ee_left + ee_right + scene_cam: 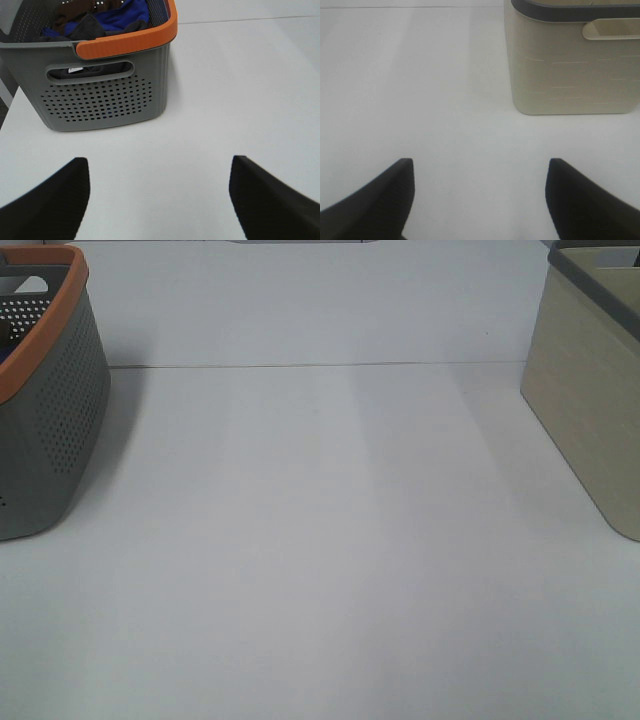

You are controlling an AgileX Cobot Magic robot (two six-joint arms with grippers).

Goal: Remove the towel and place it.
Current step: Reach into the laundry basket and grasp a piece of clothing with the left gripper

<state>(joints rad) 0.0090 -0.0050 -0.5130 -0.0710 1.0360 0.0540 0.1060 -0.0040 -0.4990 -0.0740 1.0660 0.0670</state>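
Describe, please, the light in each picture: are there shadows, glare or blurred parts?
Exterior high: soft, even light, no glare; faint pale bands run along the table, and the grey basket casts a weak shadow toward the middle. Left wrist: the basket is sharp, the left tool is dark with soft edges. Right wrist: the beige basket is sharp, the right tool likewise slightly blurred.

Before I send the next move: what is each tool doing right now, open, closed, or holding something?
Left tool: open, holding nothing.
Right tool: open, holding nothing.
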